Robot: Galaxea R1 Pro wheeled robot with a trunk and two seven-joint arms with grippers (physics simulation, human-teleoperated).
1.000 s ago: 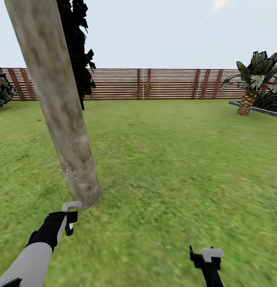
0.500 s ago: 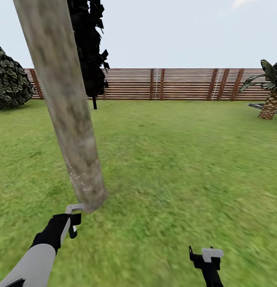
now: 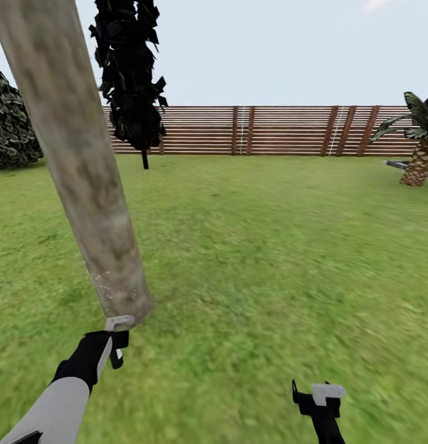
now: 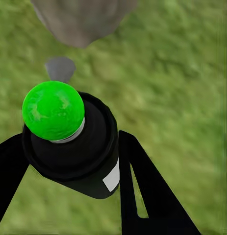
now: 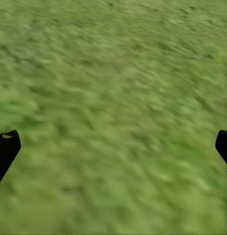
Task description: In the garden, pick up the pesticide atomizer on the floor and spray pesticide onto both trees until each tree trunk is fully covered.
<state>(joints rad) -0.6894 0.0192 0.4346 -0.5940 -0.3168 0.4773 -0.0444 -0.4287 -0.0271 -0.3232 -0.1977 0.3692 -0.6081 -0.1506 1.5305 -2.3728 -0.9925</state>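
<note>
While the left gripper (image 4: pixel 69 161) clamps the black pesticide atomizer (image 4: pixel 69 142) just beside the tree trunk (image 3: pixel 84 185) base — faint specks there — the right gripper (image 5: pixel 113 147) hangs spread over lawn (image 3: pixel 269 246).

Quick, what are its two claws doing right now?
Left gripper: shut on the black pesticide atomizer with a green round top.
Right gripper: open, holding nothing, over grass.
</note>
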